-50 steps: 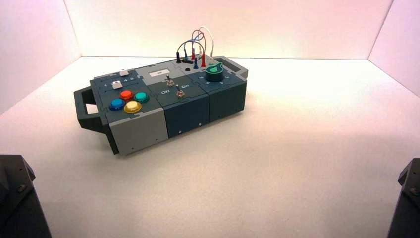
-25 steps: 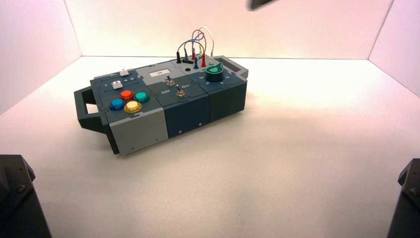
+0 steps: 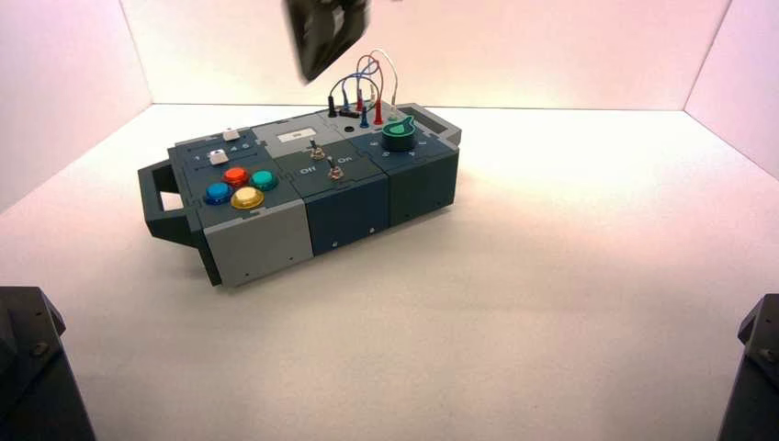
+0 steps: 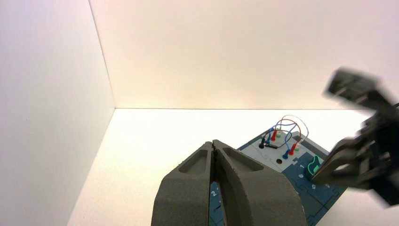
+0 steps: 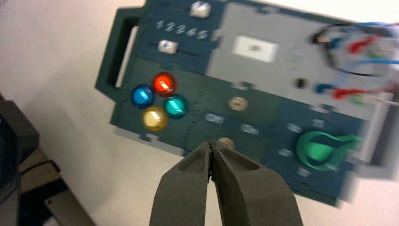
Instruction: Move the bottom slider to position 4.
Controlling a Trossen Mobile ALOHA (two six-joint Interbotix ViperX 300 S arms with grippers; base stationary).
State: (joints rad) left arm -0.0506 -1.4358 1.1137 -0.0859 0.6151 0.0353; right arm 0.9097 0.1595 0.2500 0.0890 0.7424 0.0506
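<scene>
Bottom slider: small white knob [image 5: 167, 45] on the dark blue panel at the box's left end, just behind the coloured buttons; it sits toward the low end of the 1-5 row, roughly under 1 or 2, exact mark not readable.
Position 4: printed digit [image 5: 191, 31], fourth in the row, to the right of the knob and apart from it.
Left hand: [image 4: 215, 146] fingers pressed together, holding nothing; its camera looks over the box's right part toward the back wall.
Tabletop: white [image 3: 514, 276], carrying the box, which stands turned at an angle.
Box: grey and dark blue [image 3: 257, 241], dark handle at its left end.
Buttons: red [image 3: 235, 175], teal [image 3: 264, 180], blue [image 3: 218, 193], yellow [image 3: 246, 197], clustered on the near left.
Toggle switches: two [image 3: 335, 171] in the middle section, between the Off and On lettering.
Top slider: twin white knob [image 3: 230, 135], at the box's far edge behind the numerals.
Green knob: [image 3: 398, 136] on the right section.
Wires: red, blue, white and black loops [image 3: 363, 83] plugged in at the far side.
Right hand: [image 3: 321, 37] in the air over the box, touching nothing; fingers closed on each other, empty.
</scene>
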